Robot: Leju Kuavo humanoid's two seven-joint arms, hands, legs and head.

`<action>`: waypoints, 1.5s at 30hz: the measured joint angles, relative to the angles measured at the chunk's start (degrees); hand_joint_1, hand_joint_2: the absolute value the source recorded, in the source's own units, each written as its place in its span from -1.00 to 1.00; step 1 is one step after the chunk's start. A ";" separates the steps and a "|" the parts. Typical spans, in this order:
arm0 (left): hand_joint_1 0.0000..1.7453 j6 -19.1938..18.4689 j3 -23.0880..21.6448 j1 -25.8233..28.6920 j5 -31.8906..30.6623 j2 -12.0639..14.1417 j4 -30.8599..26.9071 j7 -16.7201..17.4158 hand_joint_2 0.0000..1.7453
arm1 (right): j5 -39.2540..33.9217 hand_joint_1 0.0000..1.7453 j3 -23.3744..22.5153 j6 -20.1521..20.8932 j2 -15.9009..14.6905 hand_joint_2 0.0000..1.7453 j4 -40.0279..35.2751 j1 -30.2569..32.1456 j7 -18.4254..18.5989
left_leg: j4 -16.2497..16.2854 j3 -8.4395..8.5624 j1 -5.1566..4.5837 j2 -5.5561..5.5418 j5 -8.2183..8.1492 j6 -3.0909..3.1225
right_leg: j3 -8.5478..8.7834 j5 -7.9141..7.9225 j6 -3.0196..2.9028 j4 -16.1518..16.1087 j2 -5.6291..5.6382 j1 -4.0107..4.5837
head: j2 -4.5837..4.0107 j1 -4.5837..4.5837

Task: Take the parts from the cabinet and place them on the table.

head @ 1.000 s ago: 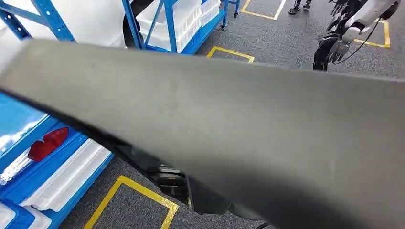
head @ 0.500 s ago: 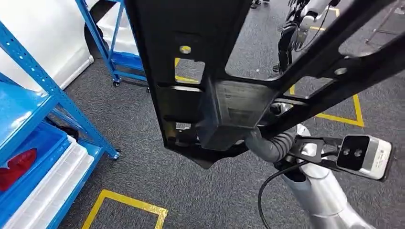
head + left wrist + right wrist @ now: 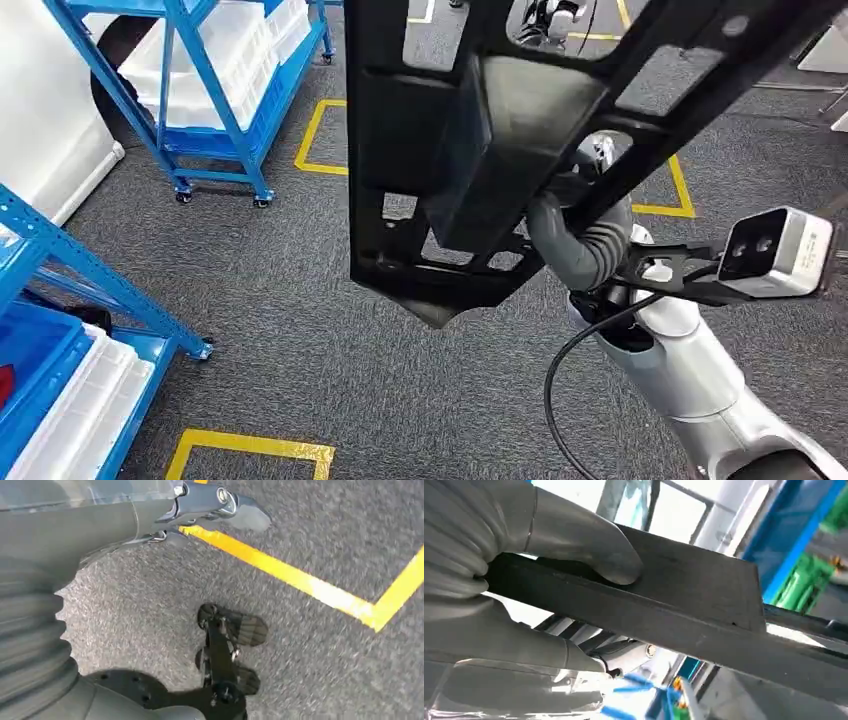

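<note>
A large black plastic part [image 3: 440, 150], a frame with cut-outs and a boxy middle, hangs upright in the upper centre of the head view. My right hand [image 3: 578, 238] grips it from behind near its lower end, and the part hides the fingers. In the right wrist view the grey thumb of the right hand [image 3: 524, 555] presses on a flat bar of the part [image 3: 684, 605]. My left hand [image 3: 150, 515] hangs over the grey carpet, fingers stretched out and holding nothing.
A blue wheeled rack [image 3: 215, 90] with white trays stands at the upper left. Another blue rack [image 3: 90, 290] with white trays sits at the lower left. Yellow tape lines [image 3: 250, 445] mark the grey carpet. Another robot [image 3: 545, 15] stands far ahead.
The whole picture has shifted, so the camera has turned; the racks slid left. The part, which covered most of the view a second ago, now stands upright in my right hand.
</note>
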 joint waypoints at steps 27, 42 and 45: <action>-1.00 -0.02 0.35 0.59 0.00 -0.33 -0.02 2.08 1.00 | 5.26 1.00 3.85 2.22 -0.86 1.00 1.29 2.76 -3.78 | 0.12 -0.82 0.15 -1.49 0.63 1.48 | 0.82 -0.18 0.95 0.52 -1.49 -0.27 | 0.00 0.44; -1.00 -0.09 0.39 1.04 0.00 -0.33 0.00 2.21 1.00 | 8.48 1.00 2.73 4.00 -1.14 1.00 1.20 7.70 -5.40 | 2.67 -2.23 1.18 -9.31 1.16 -0.78 | 1.19 -0.19 -0.87 -0.48 7.87 -0.36 | 0.00 0.31; -1.00 -0.04 0.64 1.11 0.00 -0.37 0.00 1.57 1.00 | 9.79 1.00 2.56 5.85 -0.75 1.00 1.20 9.04 -6.07 | 1.27 -1.51 1.09 -10.55 0.20 -0.24 | 0.31 0.20 0.25 -0.25 9.80 -0.56 | 0.02 0.31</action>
